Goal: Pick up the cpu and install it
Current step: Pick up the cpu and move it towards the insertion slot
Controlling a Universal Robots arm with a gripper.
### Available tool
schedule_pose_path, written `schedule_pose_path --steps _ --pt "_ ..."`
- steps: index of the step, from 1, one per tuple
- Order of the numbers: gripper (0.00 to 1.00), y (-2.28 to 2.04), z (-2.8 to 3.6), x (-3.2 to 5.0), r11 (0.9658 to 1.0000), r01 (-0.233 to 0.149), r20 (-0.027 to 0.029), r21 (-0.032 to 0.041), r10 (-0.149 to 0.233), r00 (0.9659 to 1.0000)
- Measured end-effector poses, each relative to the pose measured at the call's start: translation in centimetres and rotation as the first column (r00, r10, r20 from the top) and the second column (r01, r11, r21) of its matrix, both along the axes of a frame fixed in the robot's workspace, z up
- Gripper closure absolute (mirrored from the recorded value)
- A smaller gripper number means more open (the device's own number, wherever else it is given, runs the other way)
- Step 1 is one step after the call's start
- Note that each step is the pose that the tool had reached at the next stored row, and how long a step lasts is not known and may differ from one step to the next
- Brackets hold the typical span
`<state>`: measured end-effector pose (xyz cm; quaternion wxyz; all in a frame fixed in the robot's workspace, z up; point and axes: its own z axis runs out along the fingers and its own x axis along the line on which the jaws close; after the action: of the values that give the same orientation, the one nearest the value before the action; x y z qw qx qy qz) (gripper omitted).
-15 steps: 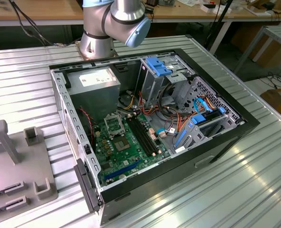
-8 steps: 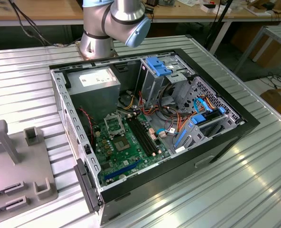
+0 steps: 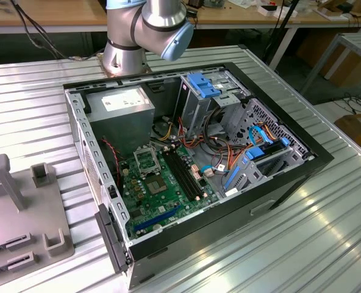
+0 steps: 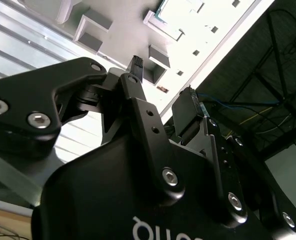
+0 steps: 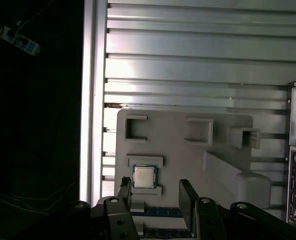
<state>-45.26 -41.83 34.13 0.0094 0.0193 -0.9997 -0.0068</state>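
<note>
The grey tray [image 3: 28,210] sits on the table [image 3: 302,244] at the exterior view's left. The open computer case [image 3: 272,189] is to its right. In the first wrist view, the cpu [image 5: 144,176] lies in a slot on the tray. The claw [image 5: 156,192] is near it, part open and holding nothing.

A count of the workbench: one of each thing, two fingers.

One ribbed silver metal table [image 3: 327,244] bears one open black metal computer case [image 3: 318,155], with one green motherboard [image 3: 162,195] and one grey boxy power supply [image 3: 122,110] inside. One light grey plastic fixture tray [image 5: 178,150] carries one square silver cpu [image 5: 144,176]. One silver-and-blue robot arm [image 3: 147,24] ends in one black gripper [image 5: 156,187] with two fingers [image 5: 188,197].
</note>
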Motion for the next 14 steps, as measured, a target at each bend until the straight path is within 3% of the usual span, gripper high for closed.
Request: schedule_pose_path --steps 4,14 --pt "0.49 0.01 -0.23 -0.10 0.9992 -0.040 -0.0016 0.0000 0.040 0.9992" --pt "0.49 -0.09 -0.47 -0.13 0.9992 -0.040 -0.0014 0.0000 0.040 0.9992"
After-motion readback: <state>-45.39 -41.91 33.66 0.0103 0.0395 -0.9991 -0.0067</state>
